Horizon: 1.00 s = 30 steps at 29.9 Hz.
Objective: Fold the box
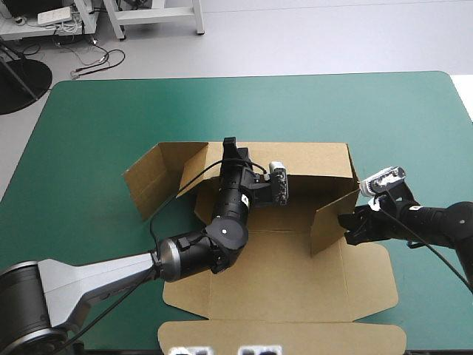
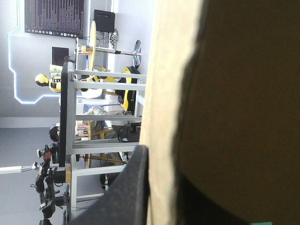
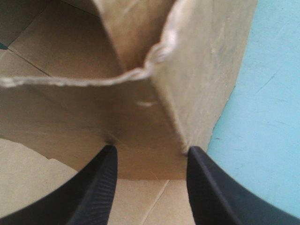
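On the teal-green cover (image 1: pixel 89 133), the left gripper (image 1: pixel 230 146) pinches the brown box (image 1: pixel 281 274) at its twelve-o'clock wall; the right gripper (image 1: pixel 344 225) is spread, against the outside of the three-o'clock wall.

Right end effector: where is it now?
High view: the right end effector is at the box's right side, against the raised right wall; its wrist view shows that wall in front of its open fingers.

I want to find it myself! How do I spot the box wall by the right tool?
Look at the teal-green table, then the brown box in its middle. On the box's right side stands a short wall, at the tips of the right tool, which is open. The back wall is longer and the lid lies flat.
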### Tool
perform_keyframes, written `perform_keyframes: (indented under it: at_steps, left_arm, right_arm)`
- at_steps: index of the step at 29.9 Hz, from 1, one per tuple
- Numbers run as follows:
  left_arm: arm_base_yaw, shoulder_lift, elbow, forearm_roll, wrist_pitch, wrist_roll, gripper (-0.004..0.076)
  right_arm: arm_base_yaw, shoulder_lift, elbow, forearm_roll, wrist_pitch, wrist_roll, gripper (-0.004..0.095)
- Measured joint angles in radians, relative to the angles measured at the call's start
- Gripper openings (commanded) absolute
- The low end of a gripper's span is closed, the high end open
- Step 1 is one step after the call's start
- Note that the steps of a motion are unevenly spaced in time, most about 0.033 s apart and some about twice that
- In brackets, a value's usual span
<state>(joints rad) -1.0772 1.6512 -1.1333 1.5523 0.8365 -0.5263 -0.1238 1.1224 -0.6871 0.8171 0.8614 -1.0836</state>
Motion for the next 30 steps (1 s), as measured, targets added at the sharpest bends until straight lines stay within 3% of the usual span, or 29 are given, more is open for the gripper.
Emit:
perform_keyframes:
  at_steps: [6, 16, 19, 21, 25, 30]
  left_arm:
    - [0.0, 0.0, 0.0, -0.002, -0.002, 0.0, -0.0009]
    - [0.003, 0.0, 0.0, -0.008, -0.015, 0.0, -0.001]
    - [0.003, 0.0, 0.0, -0.008, -0.016, -0.001, -0.001]
    - [0.003, 0.0, 0.0, -0.004, -0.02, -0.004, -0.001]
    - [0.003, 0.0, 0.0, 0.014, -0.028, -0.008, -0.0009]
    - [0.003, 0.0, 0.0, 0.021, -0.027, -0.009, 0.0025]
  right_arm:
    - [0.0, 0.0, 0.0, 0.023, -0.055, -0.057, 0.044]
    - [0.001, 0.025, 0.0, 0.236, -0.128, -0.285, 0.0434]
    - [0.001, 0.071, 0.0, 0.31, -0.141, -0.295, 0.0252]
    - [0.001, 0.11, 0.0, 0.369, -0.143, -0.306, 0.0003]
    - [0.001, 0.149, -0.006, 0.439, -0.172, -0.36, 0.0002]
    - [0.001, 0.153, -0.009, 0.438, -0.182, -0.385, 0.0002]
